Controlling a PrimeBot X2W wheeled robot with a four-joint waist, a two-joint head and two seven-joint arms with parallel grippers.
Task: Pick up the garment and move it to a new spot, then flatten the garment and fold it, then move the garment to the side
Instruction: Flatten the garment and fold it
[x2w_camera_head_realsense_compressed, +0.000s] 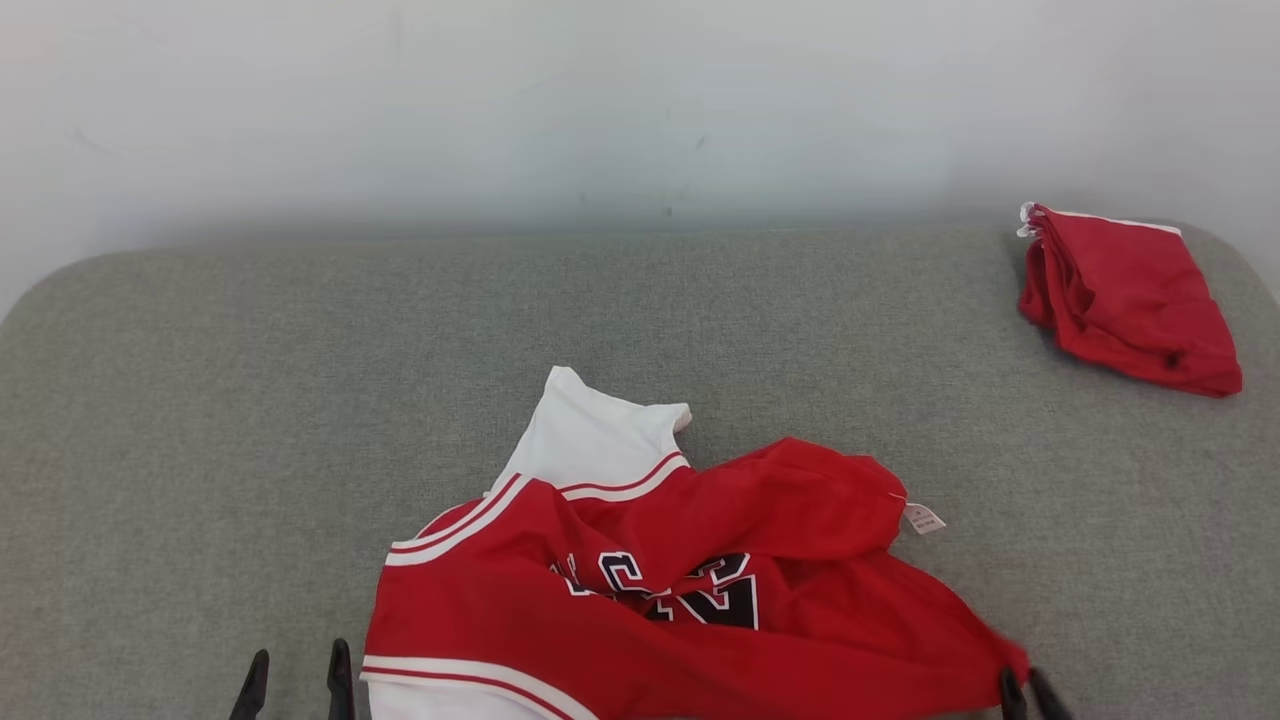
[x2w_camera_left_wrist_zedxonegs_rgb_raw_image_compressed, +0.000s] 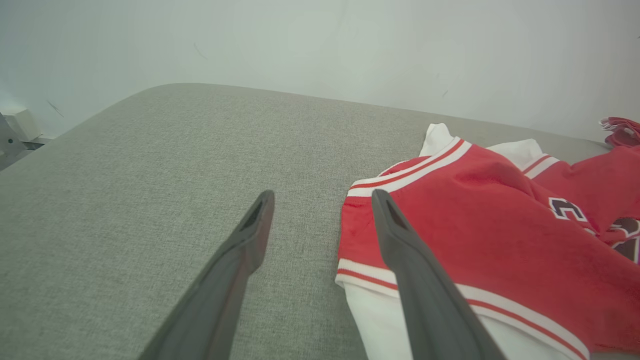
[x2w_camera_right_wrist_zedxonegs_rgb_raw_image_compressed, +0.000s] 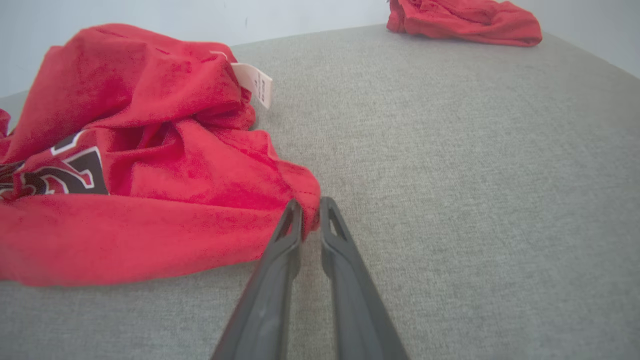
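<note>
A red garment (x2w_camera_head_realsense_compressed: 690, 590) with white trim and black lettering lies crumpled at the near middle of the grey surface; a white part sticks out at its far side. My right gripper (x2w_camera_head_realsense_compressed: 1030, 688) is shut on the garment's right corner, and in the right wrist view the red cloth (x2w_camera_right_wrist_zedxonegs_rgb_raw_image_compressed: 150, 190) is pinched between the tips of my right gripper (x2w_camera_right_wrist_zedxonegs_rgb_raw_image_compressed: 310, 212). Just left of the garment's left edge, my left gripper (x2w_camera_head_realsense_compressed: 298, 675) stands open. In the left wrist view the left gripper (x2w_camera_left_wrist_zedxonegs_rgb_raw_image_compressed: 322, 200) has one finger over the garment's (x2w_camera_left_wrist_zedxonegs_rgb_raw_image_compressed: 475, 220) edge and holds nothing.
A second red garment (x2w_camera_head_realsense_compressed: 1125, 295) lies folded at the far right of the grey padded surface (x2w_camera_head_realsense_compressed: 250, 400); it appears again (x2w_camera_right_wrist_zedxonegs_rgb_raw_image_compressed: 465, 20) at the top of the right wrist view. A pale wall stands behind the surface. A small white tag (x2w_camera_head_realsense_compressed: 922, 518) hangs from the crumpled garment.
</note>
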